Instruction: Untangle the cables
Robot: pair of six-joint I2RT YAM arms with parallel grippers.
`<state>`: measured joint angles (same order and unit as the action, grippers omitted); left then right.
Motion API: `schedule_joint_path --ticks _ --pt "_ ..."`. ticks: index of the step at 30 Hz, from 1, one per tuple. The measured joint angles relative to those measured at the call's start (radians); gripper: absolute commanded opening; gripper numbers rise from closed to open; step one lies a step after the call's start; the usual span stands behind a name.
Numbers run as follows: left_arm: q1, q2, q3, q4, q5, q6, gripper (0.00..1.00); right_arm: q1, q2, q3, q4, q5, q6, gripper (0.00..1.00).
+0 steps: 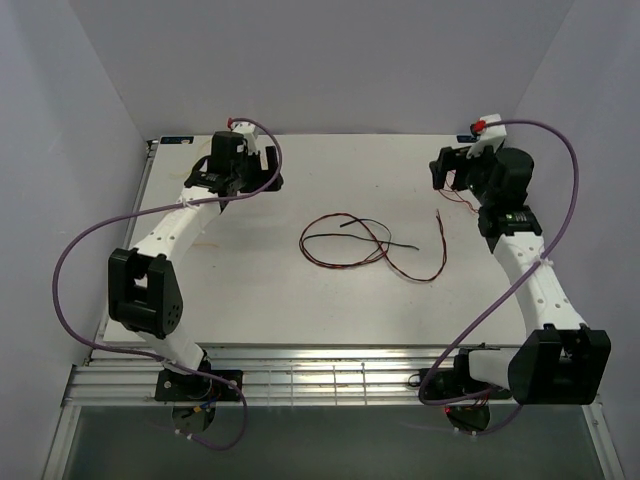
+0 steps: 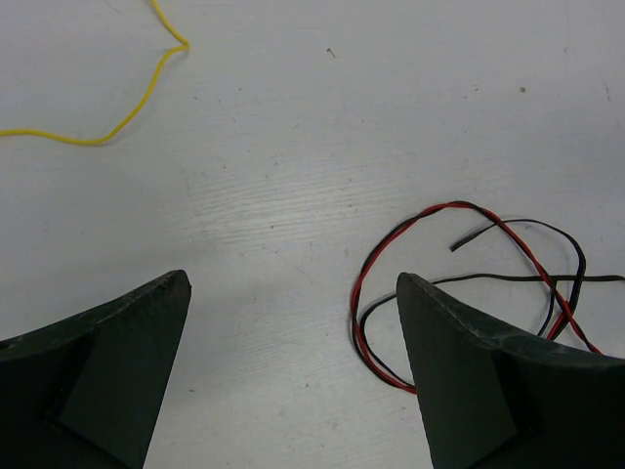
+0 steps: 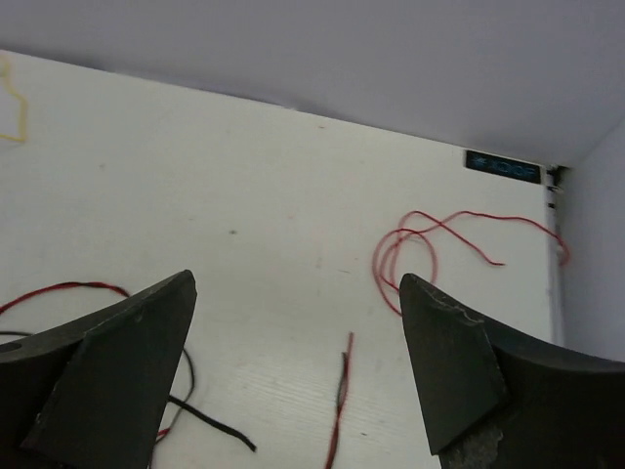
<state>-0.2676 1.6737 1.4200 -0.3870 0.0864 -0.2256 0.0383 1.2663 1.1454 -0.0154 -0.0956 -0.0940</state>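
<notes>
**Left arm.** The left gripper (image 2: 293, 279) is released: both fingers (image 2: 117, 371) stand wide apart with bare table (image 1: 260, 310) between them and nothing grasped. It points down at the table over the far left area. The forearm runs from a raised elbow at the near left edge up to that position.

**Right arm.** The right gripper (image 3: 298, 281) is likewise released, jaws spread, nothing between them. It sits over the far right area of the table and faces left and toward the far edge. The forearm rises from an elbow at the near right corner.

**Cables, counted.** Three separate items lie on the table:
1. One bundle of red and black wires (image 2: 430, 212), in the middle of the table between the two grippers and apart from both. It forms a loop, with a black strand crossing it and a twisted red-and-black tail (image 3: 340, 391) reaching toward the right gripper. The number of strands in it cannot be told.
2. One single red wire (image 3: 439, 233), curled near the far right corner, just beyond the right gripper.
3. One yellow wire (image 2: 93, 144), on the left side near the left gripper.
</notes>
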Motion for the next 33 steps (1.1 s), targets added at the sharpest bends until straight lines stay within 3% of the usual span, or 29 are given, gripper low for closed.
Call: schedule_joint_path --ticks 3,7,15,23,25,26,28,29,31,33 --pt "0.000 -0.037 -0.050 0.021 0.000 -0.015 0.98 0.000 -0.054 -0.181 0.155 -0.185 0.078 0.90" --pt "0.000 -0.079 -0.120 0.053 -0.001 -0.045 0.98 0.038 0.066 -0.166 0.125 -0.273 0.149 0.90" --pt "0.000 -0.148 -0.235 0.089 -0.004 -0.107 0.98 0.238 0.394 0.021 -0.064 -0.067 0.167 0.92" --pt "-0.001 -0.148 -0.249 0.098 -0.019 -0.142 0.98 0.270 0.657 0.082 -0.163 0.140 0.214 0.99" --pt "-0.001 -0.148 -0.249 0.101 -0.019 -0.143 0.98 0.274 0.662 0.106 -0.166 0.155 0.224 0.83" --pt "-0.001 -0.148 -0.249 0.101 -0.021 -0.144 0.98 0.277 0.663 0.109 -0.167 0.164 0.228 0.65" --pt "-0.001 -0.148 -0.249 0.103 -0.022 -0.146 0.98 0.280 0.665 0.108 -0.175 0.171 0.237 0.49" --pt "-0.001 -0.148 -0.249 0.103 -0.023 -0.147 0.98 0.282 0.667 0.106 -0.179 0.175 0.241 0.31" --pt "-0.001 -0.148 -0.249 0.103 -0.026 -0.149 0.98 0.290 0.666 0.095 -0.186 0.179 0.242 0.10" --pt "-0.001 -0.148 -0.249 0.104 -0.027 -0.150 0.98 0.293 0.660 0.085 -0.182 0.183 0.241 0.08"
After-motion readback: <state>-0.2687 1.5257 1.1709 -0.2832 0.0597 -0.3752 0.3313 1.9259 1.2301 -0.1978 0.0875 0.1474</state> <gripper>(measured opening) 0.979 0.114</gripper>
